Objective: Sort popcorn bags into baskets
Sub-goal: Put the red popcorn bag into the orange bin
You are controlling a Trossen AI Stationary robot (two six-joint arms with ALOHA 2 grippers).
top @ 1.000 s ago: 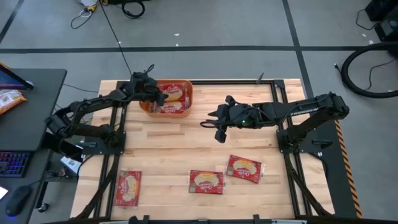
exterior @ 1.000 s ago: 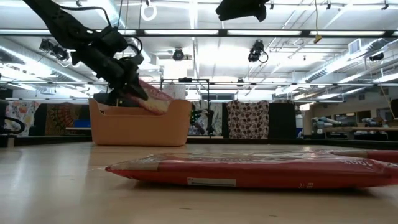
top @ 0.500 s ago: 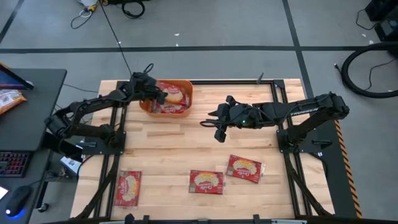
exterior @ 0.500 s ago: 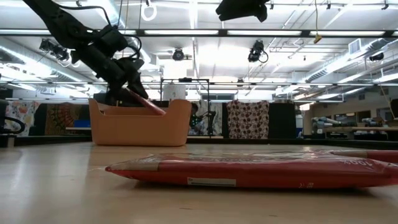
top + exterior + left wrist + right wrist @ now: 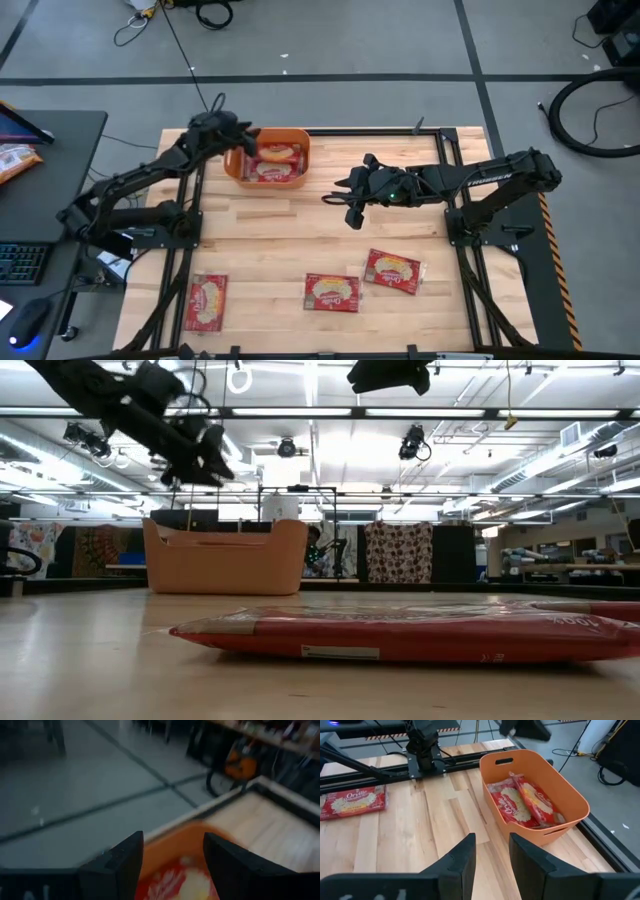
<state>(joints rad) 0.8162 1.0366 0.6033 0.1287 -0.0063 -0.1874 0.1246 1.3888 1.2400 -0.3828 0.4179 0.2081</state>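
High view: rounded orange plastic bin (image 5: 268, 160) upper left, holding flat red bags (image 5: 272, 163); left gripper (image 5: 243, 140) above its rim, open, empty. Right gripper (image 5: 338, 200) centre, parted, empty. Low view: glossy bag (image 5: 400, 632) flat on wood

Your light wooden tabletop (image 5: 300, 240) carries the orange basket (image 5: 296, 141), sitting just beneath the left tool (image 5: 243, 141). Well away from the right tool (image 5: 340, 205), on its far side from the basket, three red popcorn bags (image 5: 332, 291) lie flat, two of them close together.
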